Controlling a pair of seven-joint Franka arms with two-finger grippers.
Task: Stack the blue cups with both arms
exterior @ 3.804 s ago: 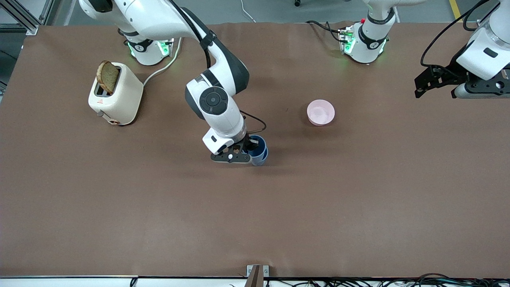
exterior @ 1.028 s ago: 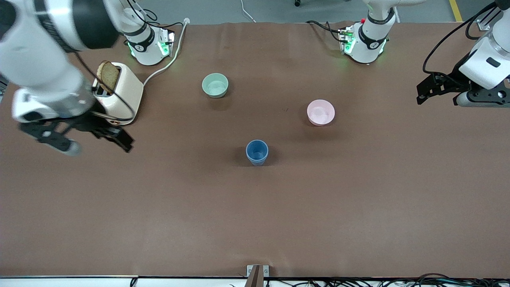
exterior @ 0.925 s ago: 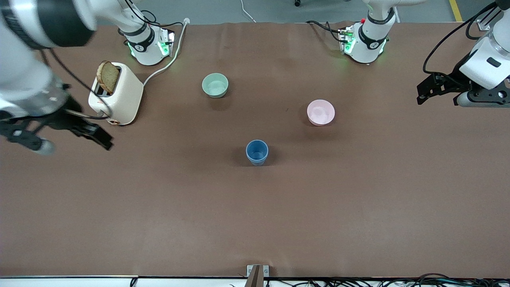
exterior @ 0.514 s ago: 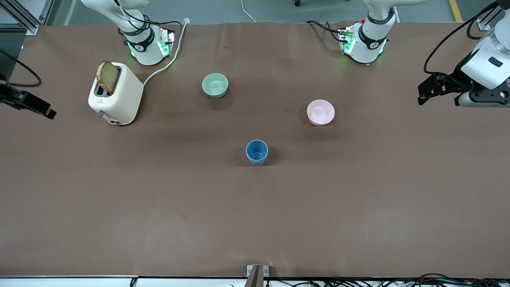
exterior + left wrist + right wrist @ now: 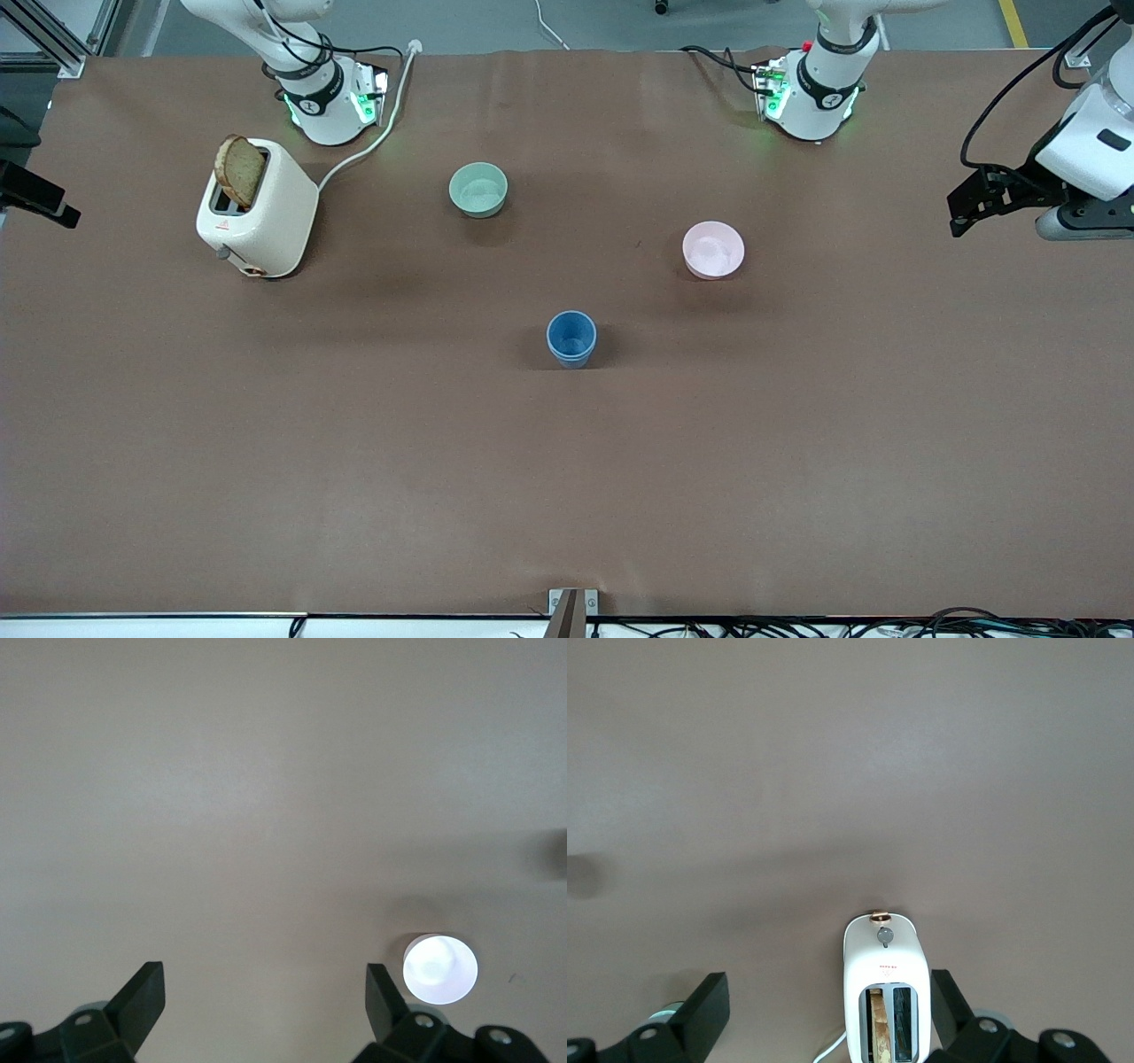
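Note:
The blue cups (image 5: 571, 338) stand upright near the middle of the table as one nested stack, with a second rim showing just under the top one. Neither gripper touches them. My right gripper (image 5: 40, 197) is up in the air at the right arm's end of the table, only partly in the front view. In the right wrist view it is open (image 5: 830, 992) and empty, looking down on the toaster. My left gripper (image 5: 974, 202) hangs over the left arm's end of the table. In the left wrist view it is open (image 5: 263, 983) and empty.
A cream toaster (image 5: 257, 211) with a slice of bread in one slot stands toward the right arm's end and also shows in the right wrist view (image 5: 886, 992). A mint-green bowl (image 5: 478, 189) and a pale pink bowl (image 5: 713, 250) stand farther from the front camera than the cups. The pink bowl also shows in the left wrist view (image 5: 440, 969).
My right gripper let go of the cup at the stack, rose and swung away past the toaster to the table's end. My left gripper drifted slightly outward.

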